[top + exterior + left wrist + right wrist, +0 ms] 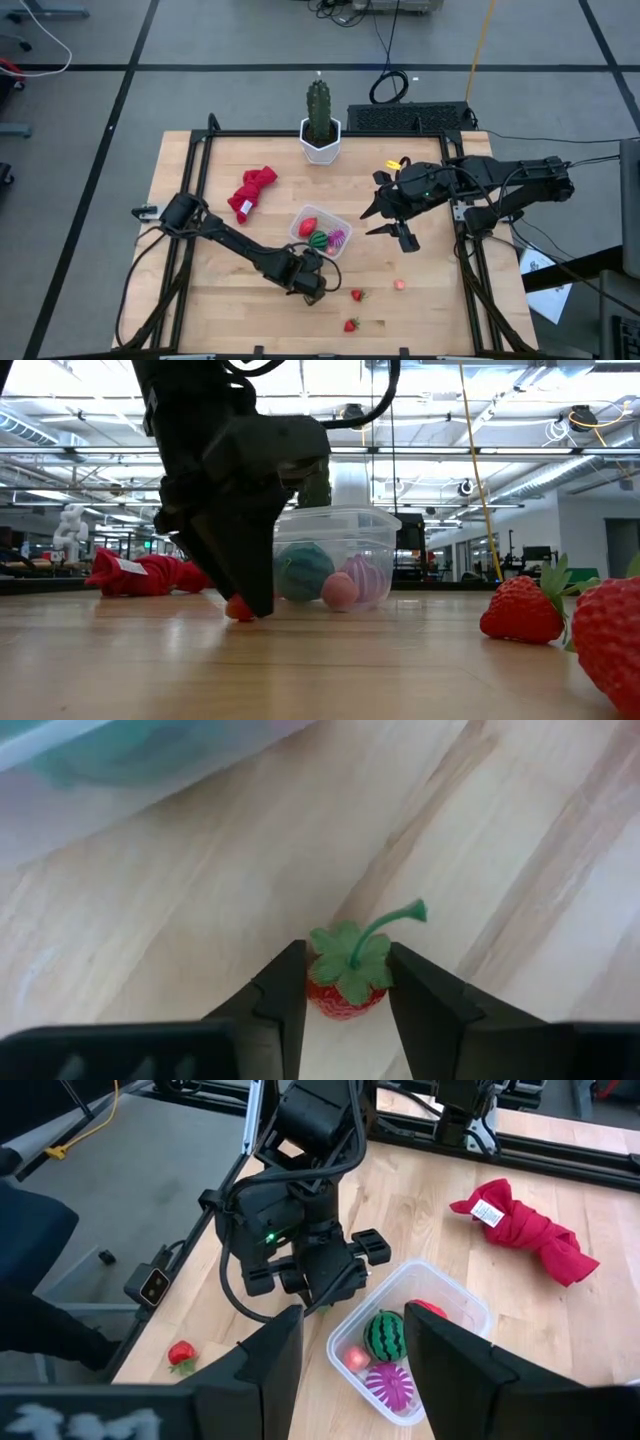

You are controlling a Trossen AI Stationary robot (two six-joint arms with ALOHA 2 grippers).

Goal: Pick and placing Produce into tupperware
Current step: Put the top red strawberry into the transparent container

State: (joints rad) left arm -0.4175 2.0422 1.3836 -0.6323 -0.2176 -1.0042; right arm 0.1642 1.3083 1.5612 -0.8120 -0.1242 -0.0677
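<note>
A small red strawberry (345,988) with a green leafy cap and curled stem sits on the wooden table (230,300), pinched between the two dark fingers of the left gripper (345,1005), just beside the tupperware (322,232) on its near side. That clear tub holds a green striped ball (385,1335), a purple ball (390,1383), a red oval (307,227) and a pink bit (340,591). Two more strawberries (358,295) lie loose on the table nearby, with a pink piece (400,285) farther right. The right gripper (385,220) hovers above the table right of the tub, its jaws narrowly parted and holding nothing. A red cloth (252,192) lies left of the tub, a cactus (319,122) behind it.
</note>
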